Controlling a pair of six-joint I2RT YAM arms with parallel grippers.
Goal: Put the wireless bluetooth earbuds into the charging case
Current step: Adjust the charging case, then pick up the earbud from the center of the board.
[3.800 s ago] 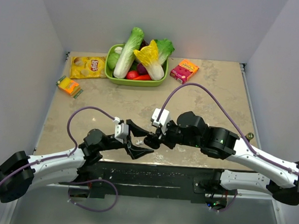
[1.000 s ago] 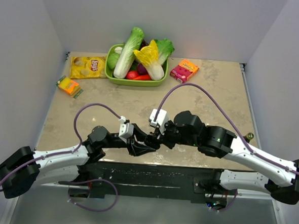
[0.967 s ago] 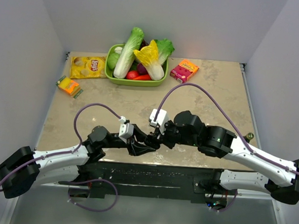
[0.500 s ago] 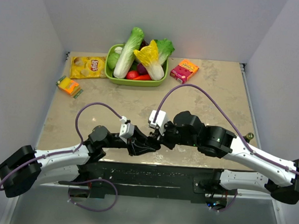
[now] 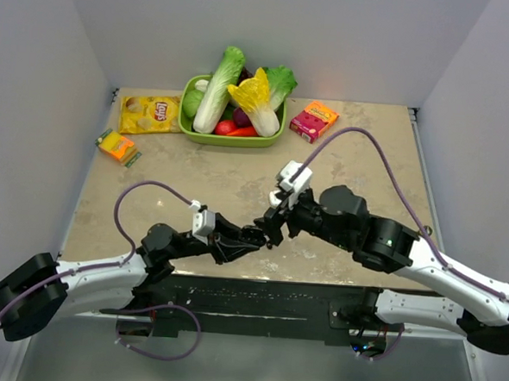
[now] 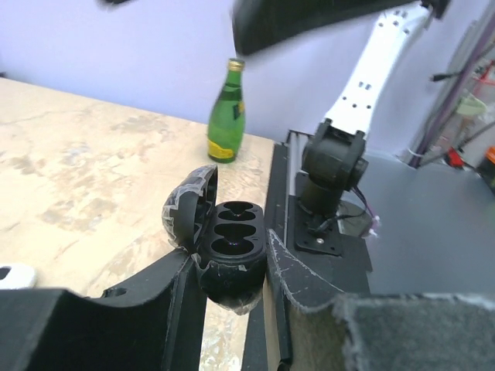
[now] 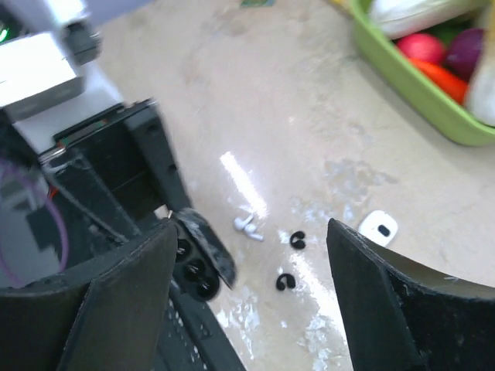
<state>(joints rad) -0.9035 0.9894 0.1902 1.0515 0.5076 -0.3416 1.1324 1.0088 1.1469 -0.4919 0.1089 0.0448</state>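
Left gripper (image 6: 232, 270): clamped on black case (image 6: 232, 232), lid open, wells empty. Right gripper (image 5: 272, 229): fingers apart, empty. Right wrist view: black earbuds (image 7: 298, 239) on table (image 7: 325, 139) at black case's 3 o'clock, white case (image 7: 378, 226) farther on.

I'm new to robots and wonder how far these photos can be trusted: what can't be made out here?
Top view: the black case in the left gripper blends into the dark jaws; the black earbuds are too small to spot.
Left wrist view: the white case is cut off by the left edge.
Right wrist view: blur reduces the black earbuds to specks; their sides cannot be told.
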